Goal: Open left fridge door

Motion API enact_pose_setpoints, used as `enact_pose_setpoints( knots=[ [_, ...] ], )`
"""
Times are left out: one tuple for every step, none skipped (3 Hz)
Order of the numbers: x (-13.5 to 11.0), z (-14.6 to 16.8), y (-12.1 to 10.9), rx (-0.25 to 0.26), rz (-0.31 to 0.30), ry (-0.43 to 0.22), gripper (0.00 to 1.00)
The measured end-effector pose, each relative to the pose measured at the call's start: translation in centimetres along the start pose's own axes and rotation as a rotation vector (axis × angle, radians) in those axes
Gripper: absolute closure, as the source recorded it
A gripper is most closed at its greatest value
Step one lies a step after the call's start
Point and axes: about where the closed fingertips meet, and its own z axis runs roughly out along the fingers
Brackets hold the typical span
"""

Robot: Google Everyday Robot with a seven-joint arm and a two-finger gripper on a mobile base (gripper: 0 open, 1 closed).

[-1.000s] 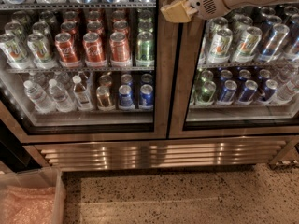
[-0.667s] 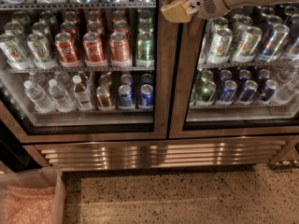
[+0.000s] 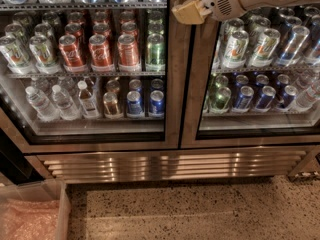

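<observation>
One gripper [image 3: 187, 12], high, beside right frame of left fridge door [image 3: 173, 115]

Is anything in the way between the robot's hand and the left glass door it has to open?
Nothing visible does. The gripper hangs at the steel frame on the upper right edge of the left fridge door, with nothing between them. A plastic bin sits on the floor at lower left, likely below the door's swing.
</observation>
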Motion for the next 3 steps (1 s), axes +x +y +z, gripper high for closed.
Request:
enact_pose_setpoints(
  knots=[
    [-0.17, -0.03, 0.12, -0.007, -0.011, 0.000, 1.00],
    [-0.32, -0.27, -0.05, -0.011, -0.024, -0.004, 1.00],
    [-0.32, -0.27, -0.04, -0.011, -0.024, -0.004, 1.00]
  ],
)
